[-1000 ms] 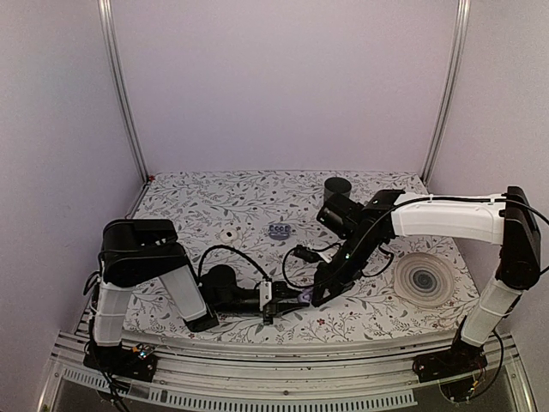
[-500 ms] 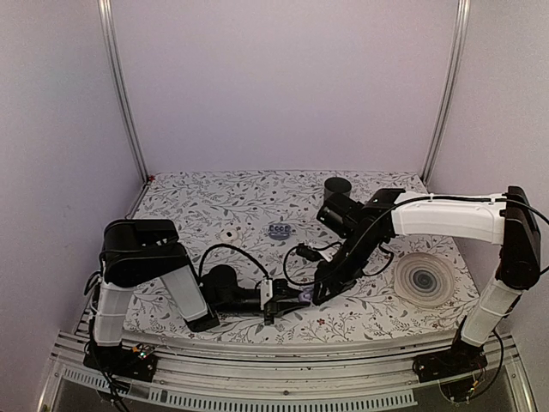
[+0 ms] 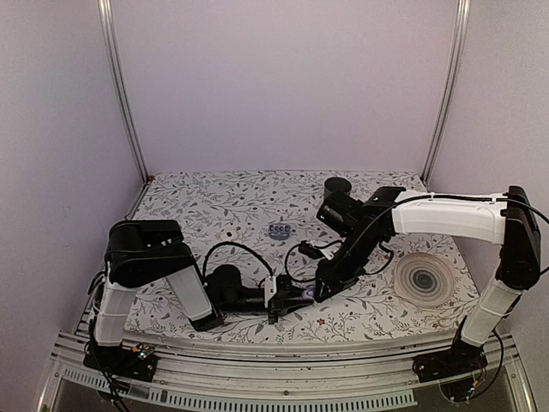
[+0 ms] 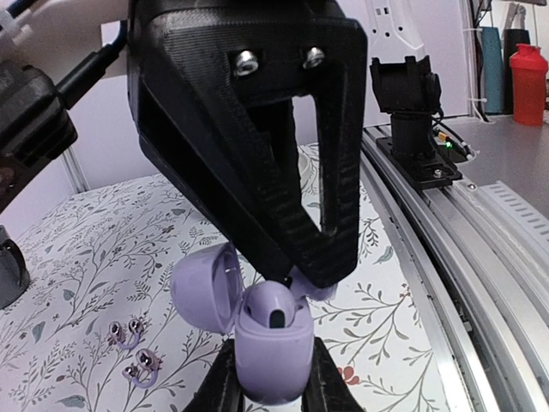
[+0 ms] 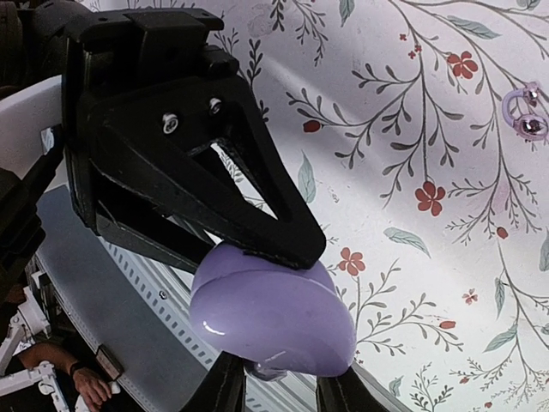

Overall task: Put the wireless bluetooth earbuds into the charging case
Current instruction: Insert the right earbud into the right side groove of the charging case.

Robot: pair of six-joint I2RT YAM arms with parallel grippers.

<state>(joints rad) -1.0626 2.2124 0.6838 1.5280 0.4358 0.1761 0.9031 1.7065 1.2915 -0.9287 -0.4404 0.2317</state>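
Observation:
My left gripper [image 4: 273, 379] is shut on the base of the lilac charging case [image 4: 273, 352], which stands upright with its lid [image 4: 199, 287] swung open to the left. One earbud [image 4: 270, 311] sits in a socket. My right gripper [image 4: 302, 276] comes down from above, its tips at the case's right socket over a second earbud [image 4: 313, 285]. In the right wrist view that earbud [image 5: 268, 372] lies between my right gripper's [image 5: 279, 390] slightly parted fingers, under the case [image 5: 274, 318]. From above, both grippers meet at the case [image 3: 300, 296] near the front middle.
A dark mug [image 3: 337, 185] stands at the back. A flat spiral-marked disc [image 3: 423, 279] lies to the right. A white round piece [image 3: 229, 234] and a small dark piece [image 3: 279, 230] lie mid-table. Small lilac rings [image 4: 135, 348] lie left of the case. The metal rail [image 3: 283, 348] runs along the near edge.
My left arm has shifted a little to the right with the case. My right gripper's fingers have parted slightly at the case.

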